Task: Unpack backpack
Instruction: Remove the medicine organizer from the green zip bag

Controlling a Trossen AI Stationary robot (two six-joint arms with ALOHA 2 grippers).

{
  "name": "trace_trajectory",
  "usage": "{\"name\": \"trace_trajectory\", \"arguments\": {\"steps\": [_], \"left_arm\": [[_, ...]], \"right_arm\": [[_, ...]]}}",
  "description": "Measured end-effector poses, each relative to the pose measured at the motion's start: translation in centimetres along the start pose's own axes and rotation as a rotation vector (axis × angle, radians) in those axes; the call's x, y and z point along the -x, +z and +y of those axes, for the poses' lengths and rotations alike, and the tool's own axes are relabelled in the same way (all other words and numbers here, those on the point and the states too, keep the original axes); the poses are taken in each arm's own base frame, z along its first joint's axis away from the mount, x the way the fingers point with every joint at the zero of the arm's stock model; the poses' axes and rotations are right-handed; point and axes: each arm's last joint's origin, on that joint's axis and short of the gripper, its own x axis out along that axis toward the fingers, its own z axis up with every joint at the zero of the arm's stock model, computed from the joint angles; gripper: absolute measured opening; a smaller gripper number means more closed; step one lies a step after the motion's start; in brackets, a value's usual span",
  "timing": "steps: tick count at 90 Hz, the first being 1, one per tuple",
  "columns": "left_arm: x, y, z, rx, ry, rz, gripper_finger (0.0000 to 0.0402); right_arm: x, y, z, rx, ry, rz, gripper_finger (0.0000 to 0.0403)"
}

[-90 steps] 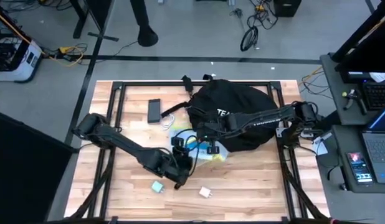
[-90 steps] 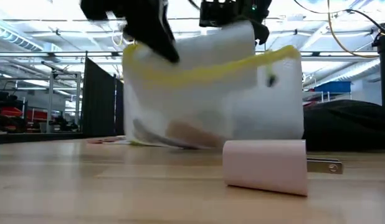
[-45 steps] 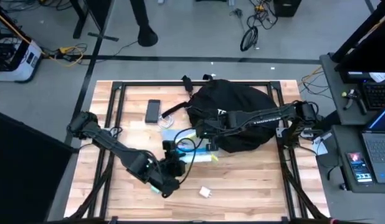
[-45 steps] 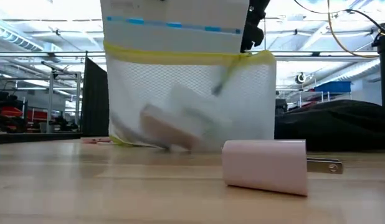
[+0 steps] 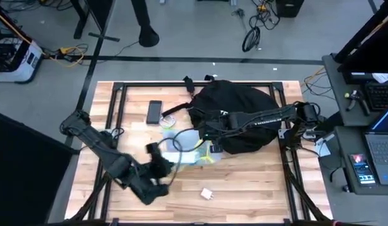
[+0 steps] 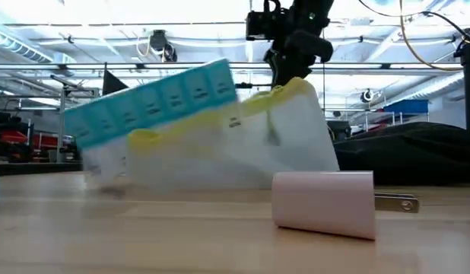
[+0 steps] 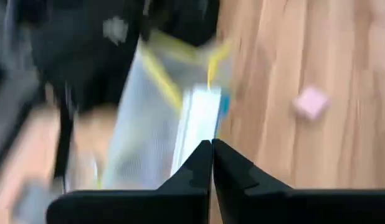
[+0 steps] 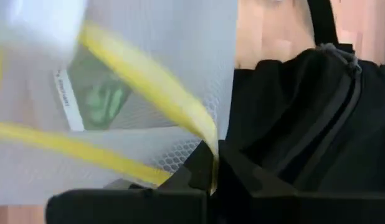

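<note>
The black backpack (image 5: 241, 116) lies at the table's far right. Against its near-left side stands a white mesh pouch (image 5: 189, 149) with yellow trim (image 6: 220, 122), tipped toward the left. A teal pill organizer (image 6: 151, 103) sticks out of the pouch's mouth, slanting. My left gripper (image 5: 160, 162) is shut on nothing, left of the pouch. My right gripper (image 5: 206, 142) is shut on the pouch's rim, close to the backpack. My left gripper's two fingertips are closed together, with nothing between them. The organizer is lifted and tilted, one end at the pouch's mouth. My right gripper pinches the pouch's yellow rim (image 8: 205, 140) between its fingers, from above. The rim is held up while the pouch's bottom (image 6: 220, 179) rests on the table.
A white charger plug (image 5: 207, 194) lies near the front edge, right of my left arm. A dark phone (image 5: 154, 112) and a white cable (image 5: 172, 114) lie at the far left of the backpack. Bare wood shows at the near right.
My left gripper has gone toward the table's left and near edge, drawing the pill organizer out of the pouch's mouth. The organizer now slants. The pouch has tipped leftward, and my right gripper keeps its rim held up.
</note>
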Motion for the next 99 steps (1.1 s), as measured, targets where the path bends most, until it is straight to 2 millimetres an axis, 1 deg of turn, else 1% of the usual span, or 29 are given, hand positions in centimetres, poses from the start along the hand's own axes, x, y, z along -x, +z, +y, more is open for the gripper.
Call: {"name": "trace_trajectory", "arguments": {"steps": [6,11,17,24,39,47,54,61,71,80,90,99], "left_arm": [[0.2,-1.4,0.0,0.031,0.028,0.116,0.0004],[0.2,-2.2,-0.3,0.048,0.042,0.18,0.0004],[0.2,-2.8,-0.4,0.068,0.059,0.235,0.0003],[0.1,-3.1,-0.5,0.103,0.056,0.261,0.0002],[-2.0,-5.1,-1.0,0.15,0.093,0.304,0.0001],[-3.1,-5.7,-1.3,0.171,0.071,0.321,0.0007],[-4.1,-5.8,-1.7,0.216,0.025,0.314,0.0028],[-4.9,-5.7,-2.1,0.222,-0.019,0.289,0.0058],[-6.0,-5.4,-2.6,0.186,-0.097,0.236,0.0114],[-7.0,-5.4,-2.8,0.138,-0.131,0.203,0.0165],[-8.6,-5.3,-2.8,0.129,-0.117,0.205,0.0209],[-9.9,-5.3,-2.8,0.118,-0.087,0.224,0.0231]], "right_arm": [[0.0,0.0,0.0,0.0,0.001,0.004,0.0],[0.0,0.1,0.0,-0.003,-0.001,-0.007,0.0],[0.0,0.1,0.0,-0.004,-0.001,-0.013,0.0],[0.0,0.2,-0.1,-0.007,-0.002,-0.016,0.0],[0.0,0.3,-0.2,-0.019,-0.006,-0.036,0.0],[0.0,0.4,-0.2,-0.024,-0.007,-0.038,0.0],[0.0,0.4,-0.2,-0.037,-0.006,-0.039,0.0],[0.0,0.4,-0.2,-0.042,-0.006,-0.039,0.0],[0.0,0.4,-0.2,-0.043,-0.006,-0.04,0.0],[0.0,0.5,-0.2,-0.046,-0.007,-0.052,0.0],[0.0,0.6,-0.3,-0.05,-0.009,-0.065,0.0],[0.1,0.7,-0.3,-0.052,-0.009,-0.075,0.0]]}}
